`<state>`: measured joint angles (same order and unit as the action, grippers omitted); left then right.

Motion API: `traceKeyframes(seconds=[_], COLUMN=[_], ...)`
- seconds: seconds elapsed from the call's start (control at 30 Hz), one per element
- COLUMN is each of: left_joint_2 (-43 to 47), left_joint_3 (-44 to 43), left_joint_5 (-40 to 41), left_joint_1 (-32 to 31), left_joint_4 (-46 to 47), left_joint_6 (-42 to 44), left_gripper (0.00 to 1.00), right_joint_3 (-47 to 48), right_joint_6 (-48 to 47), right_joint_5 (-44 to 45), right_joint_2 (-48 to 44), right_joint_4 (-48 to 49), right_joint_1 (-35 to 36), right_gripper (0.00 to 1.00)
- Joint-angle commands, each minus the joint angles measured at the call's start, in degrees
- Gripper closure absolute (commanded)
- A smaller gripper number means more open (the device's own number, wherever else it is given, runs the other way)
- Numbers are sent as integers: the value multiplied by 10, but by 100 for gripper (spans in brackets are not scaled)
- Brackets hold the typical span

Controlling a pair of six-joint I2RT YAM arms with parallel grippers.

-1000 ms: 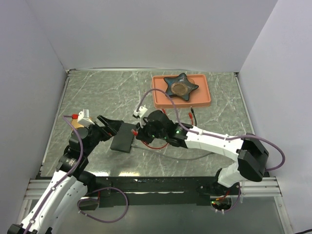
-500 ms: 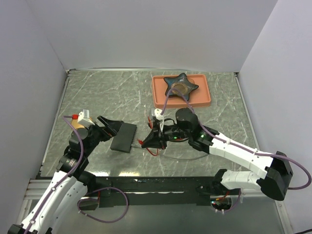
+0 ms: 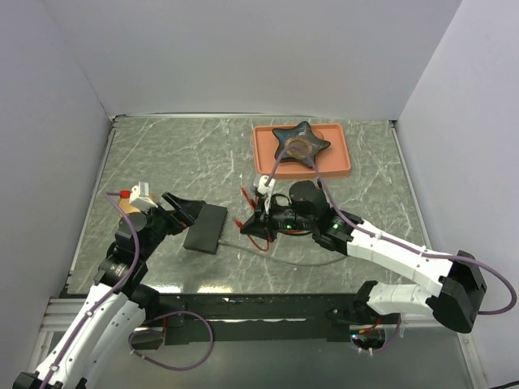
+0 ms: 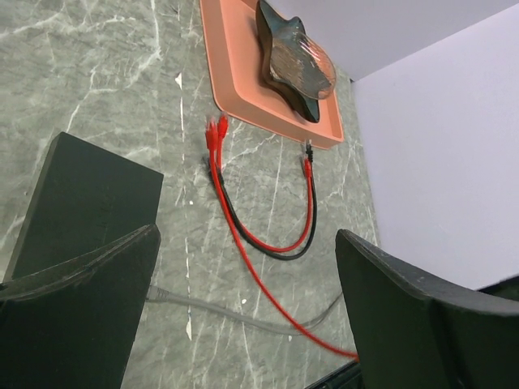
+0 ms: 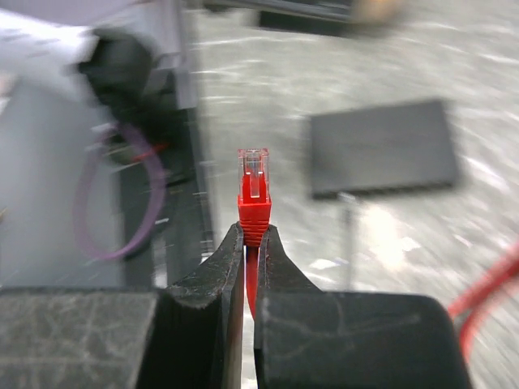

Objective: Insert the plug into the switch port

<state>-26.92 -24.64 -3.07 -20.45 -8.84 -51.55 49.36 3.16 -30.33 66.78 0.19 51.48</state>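
Walls, plain and pale, stand on three sides of the table in the view from above. The table is green-grey with white streaks, like stone. The switch lies flat on it, left of the middle. The left gripper is at the switch's left end with its two fingers spread wide. The right gripper is just to the right of the switch, not touching it, and it pinches the red plug. A red wire loops under it and a grey wire runs along the table. At the back sits an orange tray with a dark star dish in it.

From the left wrist, the two black fingers are far apart. The switch lies by the left-hand one. Past them a red wire and a black wire curl on the streaky table, and the grey wire crosses near the bottom. The tray and the star dish are at the top.

From the right wrist, the fingers are pressed together on the plug, which points up in the picture with its clear tip on top. The switch is blurry, up and to the right of the plug, flat on the table, with a gap between them
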Motion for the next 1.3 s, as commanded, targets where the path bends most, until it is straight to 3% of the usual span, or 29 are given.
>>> traceKeyframes(seconds=[0.0,0.07,0.3,0.47,0.63,0.87,1.27], left_joint_2=[-7,-12,-37,-81,-161,-237,-307], left_joint_3=[-3,-3,3,4,-13,1,25], left_joint_5=[17,13,29,55,71,94,131], left_joint_1=[-1,-1,-1,-1,0,1,5], left_joint_4=[12,21,23,16,8,38,84], left_joint_6=[10,10,14,12,13,9,21], left_gripper=[5,5,5,5,5,5,8], right_joint_3=[-1,-4,-1,20,88,210,242], right_joint_6=[4,0,-43,-49,-68,-56,-71], right_joint_5=[243,333,418,401,446,434,368], right_joint_2=[-51,-64,-62,12,160,366,412], right_joint_4=[-22,-39,-70,-80,-119,-200,-194], right_joint_1=[1,0,5,17,54,72,81], right_gripper=[100,100,100,100,100,100,100])
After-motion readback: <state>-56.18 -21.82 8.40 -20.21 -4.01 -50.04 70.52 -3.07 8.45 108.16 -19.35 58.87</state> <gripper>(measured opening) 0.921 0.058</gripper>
